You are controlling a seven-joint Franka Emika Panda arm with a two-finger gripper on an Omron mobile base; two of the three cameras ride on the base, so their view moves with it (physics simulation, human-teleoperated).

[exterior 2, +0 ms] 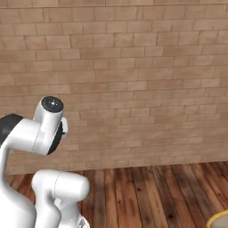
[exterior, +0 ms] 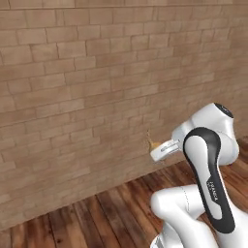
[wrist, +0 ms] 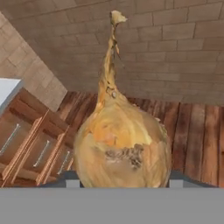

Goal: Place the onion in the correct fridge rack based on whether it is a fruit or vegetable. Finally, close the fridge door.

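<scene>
Golden-brown onion (wrist: 122, 144) is pinched between the gripper (wrist: 124, 183) fingers, whose tips are mostly hidden behind the bulb. Long axis runs across the gripper, stem tip pointing up. Left base view: onion (exterior: 154, 143) small, partly hidden at the hand. Wooden drawer cabinet (wrist: 30, 144) cut off at the hand view's left.

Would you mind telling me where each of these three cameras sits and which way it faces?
Left base view: behind the arm's left, facing a brick wall and plank floor; the arm rises lower right, the gripper carrying the onion.
Right base view: behind its right, same wall and floor; arm lower left.
Hand view: on the hand, looking along the gripper past the onion at the plank floor and brick wall.
Shared: wall and floor.
</scene>
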